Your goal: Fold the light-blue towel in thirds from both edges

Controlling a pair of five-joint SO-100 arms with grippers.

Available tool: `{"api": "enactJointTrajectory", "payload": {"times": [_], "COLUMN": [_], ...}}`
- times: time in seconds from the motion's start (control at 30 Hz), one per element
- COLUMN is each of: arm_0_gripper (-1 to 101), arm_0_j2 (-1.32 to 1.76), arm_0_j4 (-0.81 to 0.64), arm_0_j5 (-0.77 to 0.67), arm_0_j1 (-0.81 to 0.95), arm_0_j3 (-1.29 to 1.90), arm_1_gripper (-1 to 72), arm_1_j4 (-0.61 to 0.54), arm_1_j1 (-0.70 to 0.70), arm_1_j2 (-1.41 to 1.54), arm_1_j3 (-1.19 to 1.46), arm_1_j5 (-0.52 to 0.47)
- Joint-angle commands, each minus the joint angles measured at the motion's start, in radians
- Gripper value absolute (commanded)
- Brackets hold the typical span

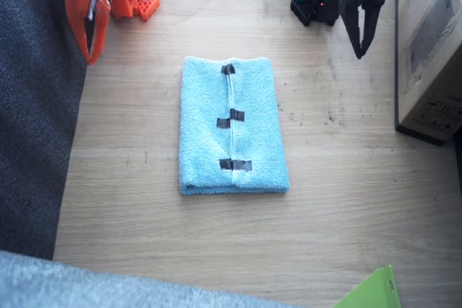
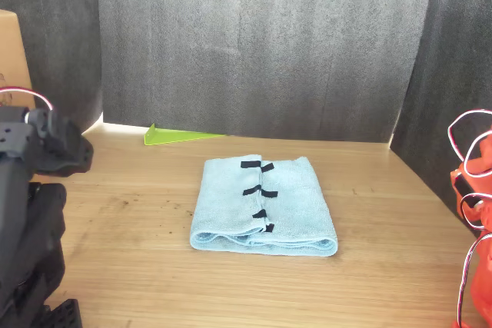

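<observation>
Nearest you, the light-blue towel (image 1: 232, 126) lies mid-table, already folded with both taped edges (image 1: 231, 117) meeting down its long axis, while beyond it the right gripper (image 1: 89, 34) and left gripper (image 1: 361, 34) hang well clear, both jaws empty, looking closed.

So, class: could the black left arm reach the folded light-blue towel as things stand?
Probably yes: the left arm's claw hangs above bare table beside the light-blue towel, nothing between them.
</observation>
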Motion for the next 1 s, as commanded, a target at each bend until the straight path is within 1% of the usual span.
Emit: {"api": "enactJointTrajectory", "payload": {"times": [0.0, 0.23, 0.37, 0.4, 0.6, 0.67, 0.8, 0.87, 0.97], "arm_0_gripper": [0, 0, 0, 0, 0, 0, 0, 0, 0], "arm_0_j2": [0.008, 0.008, 0.008, 0.008, 0.008, 0.008, 0.008, 0.008, 0.008], "arm_0_j4": [-0.006, -0.011, -0.011, -0.011, -0.011, -0.011, -0.011, -0.011, -0.011], "arm_0_j5": [0.003, -0.015, -0.017, -0.018, -0.021, -0.023, -0.025, -0.023, -0.023], "arm_0_j1": [-0.002, 0.008, 0.008, 0.008, 0.009, 0.009, 0.011, 0.011, 0.011], "arm_0_j3": [0.009, 0.009, 0.011, 0.011, 0.011, 0.011, 0.011, 0.011, 0.011], "arm_1_gripper": [1.2, 7.6, 9.0, 9.0, 8.2, 6.3, 0.0, 0.0, 0.0], "arm_1_j4": [0.044, 0.072, 0.121, 0.115, 0.115, 0.115, 0.115, 0.095, 0.091], "arm_1_j1": [0.034, 0.074, 0.077, 0.074, 0.018, -0.003, -0.006, -0.012, -0.005], "arm_1_j2": [0.130, 0.259, 0.405, 0.402, 0.402, 0.402, 0.402, 0.402, 0.402], "arm_1_j3": [0.017, 0.044, 0.080, 0.078, 0.080, 0.080, 0.080, 0.084, 0.086], "arm_1_j5": [0.066, 0.202, 0.253, 0.267, 0.322, 0.345, 0.348, 0.324, 0.348]}}
